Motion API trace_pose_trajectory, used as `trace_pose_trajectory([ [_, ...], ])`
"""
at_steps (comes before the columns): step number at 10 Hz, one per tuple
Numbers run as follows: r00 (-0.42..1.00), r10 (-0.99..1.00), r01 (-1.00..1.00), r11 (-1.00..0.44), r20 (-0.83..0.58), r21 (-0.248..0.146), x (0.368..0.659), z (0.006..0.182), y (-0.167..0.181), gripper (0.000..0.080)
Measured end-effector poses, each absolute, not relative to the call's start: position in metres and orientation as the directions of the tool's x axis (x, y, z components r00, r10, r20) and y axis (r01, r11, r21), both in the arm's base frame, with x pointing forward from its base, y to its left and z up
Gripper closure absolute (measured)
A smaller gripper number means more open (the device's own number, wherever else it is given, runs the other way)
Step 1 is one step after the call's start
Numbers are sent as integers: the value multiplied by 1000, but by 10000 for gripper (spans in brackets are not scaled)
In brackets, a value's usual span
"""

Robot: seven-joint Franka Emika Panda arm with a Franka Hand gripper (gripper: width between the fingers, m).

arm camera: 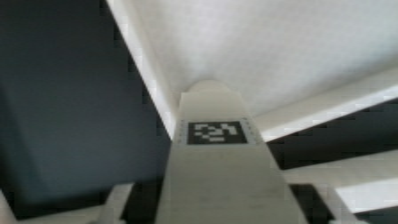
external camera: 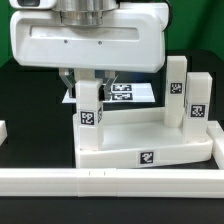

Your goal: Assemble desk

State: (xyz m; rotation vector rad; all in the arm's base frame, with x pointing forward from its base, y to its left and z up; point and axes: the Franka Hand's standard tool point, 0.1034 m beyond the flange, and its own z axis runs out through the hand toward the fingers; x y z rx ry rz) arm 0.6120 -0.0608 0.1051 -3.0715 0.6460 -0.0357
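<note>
Your claw (external camera: pixel 90 82) is clamped on one leg (external camera: pixel 89 104) over the tabletop's (external camera: pixel 150 143) near corner on the exterior view's left. Three legs look seated; only the held one still to fit.

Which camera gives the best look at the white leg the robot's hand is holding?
The exterior view: the leg stands upright on the tabletop under the hand. The wrist view shows the leg close, foreshortened.

Bright even light, glaring whites, soft blurred wrist view
</note>
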Motion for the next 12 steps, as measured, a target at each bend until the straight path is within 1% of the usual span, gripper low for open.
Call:
trace_pose_trajectory([
  [2,824,-566,-566,-824,19,-12,611,105,-61,511],
  [4,698,-716,-715,-699,15,-20,611,104,-61,511],
  [6,567,-823,-823,-567,4,-40,611,104,-61,511],
  [7,469,-883,-882,-469,-4,-45,612,104,-61,511],
  [9,348,-937,-936,-348,-4,-52,613,104,-61,511],
  [12,127,-992,-990,-126,-22,-55,614,104,-58,509],
])
